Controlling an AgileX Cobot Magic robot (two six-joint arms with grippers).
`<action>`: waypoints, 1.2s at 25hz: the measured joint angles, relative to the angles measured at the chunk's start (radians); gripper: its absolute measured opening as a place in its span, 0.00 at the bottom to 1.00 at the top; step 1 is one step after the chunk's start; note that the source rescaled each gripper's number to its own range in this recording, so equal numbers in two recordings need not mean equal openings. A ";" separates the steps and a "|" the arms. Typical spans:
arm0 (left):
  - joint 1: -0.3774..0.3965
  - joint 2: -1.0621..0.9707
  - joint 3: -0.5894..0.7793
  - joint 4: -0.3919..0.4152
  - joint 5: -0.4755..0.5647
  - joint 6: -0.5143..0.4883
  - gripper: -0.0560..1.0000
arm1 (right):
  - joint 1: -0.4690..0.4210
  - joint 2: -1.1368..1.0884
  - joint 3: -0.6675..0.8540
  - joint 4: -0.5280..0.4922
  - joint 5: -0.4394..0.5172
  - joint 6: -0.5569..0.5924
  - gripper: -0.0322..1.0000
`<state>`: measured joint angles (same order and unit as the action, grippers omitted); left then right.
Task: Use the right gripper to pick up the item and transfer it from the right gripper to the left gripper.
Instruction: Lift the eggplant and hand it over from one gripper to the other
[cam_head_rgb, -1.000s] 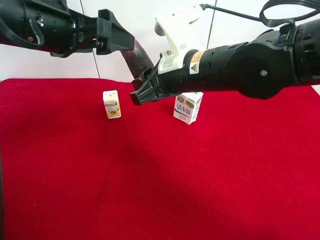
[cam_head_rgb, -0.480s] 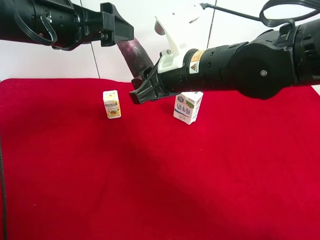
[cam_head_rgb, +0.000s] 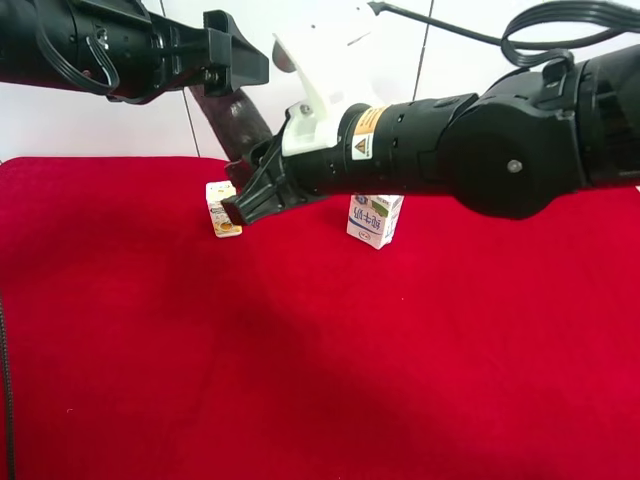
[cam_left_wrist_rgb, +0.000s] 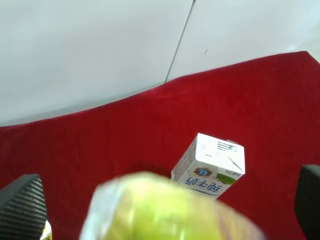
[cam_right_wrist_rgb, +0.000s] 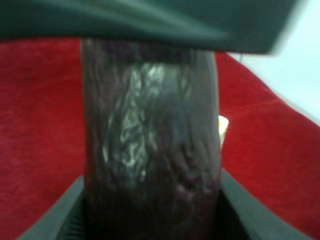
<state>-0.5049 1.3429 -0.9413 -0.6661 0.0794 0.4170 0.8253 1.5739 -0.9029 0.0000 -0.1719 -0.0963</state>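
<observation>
**Eggplant gripped on the right, flanked by open fingers on the left**

Clamped tight in the right gripper by its lower part: the eggplant, tilted up above the red cloth. At its upper end, set between the fully spread fingers of the left gripper, clear of both in the left wrist view. Dark purple, glossy, wrinkled skin; pale yellow-green stem end. Standing below on the cloth: white milk carton, small yellow-white carton.
</observation>
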 joint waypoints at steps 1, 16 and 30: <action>0.000 0.000 0.000 0.000 0.000 0.000 1.00 | 0.001 0.004 0.000 0.000 -0.001 0.000 0.04; -0.007 0.000 -0.009 -0.026 0.005 -0.016 0.35 | 0.001 0.012 0.000 0.000 -0.014 0.004 0.04; -0.007 -0.001 -0.011 -0.026 0.001 -0.016 0.35 | 0.001 0.013 0.000 0.000 -0.037 0.003 0.04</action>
<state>-0.5117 1.3416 -0.9526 -0.6916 0.0800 0.4014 0.8266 1.5869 -0.9029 0.0000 -0.2089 -0.0930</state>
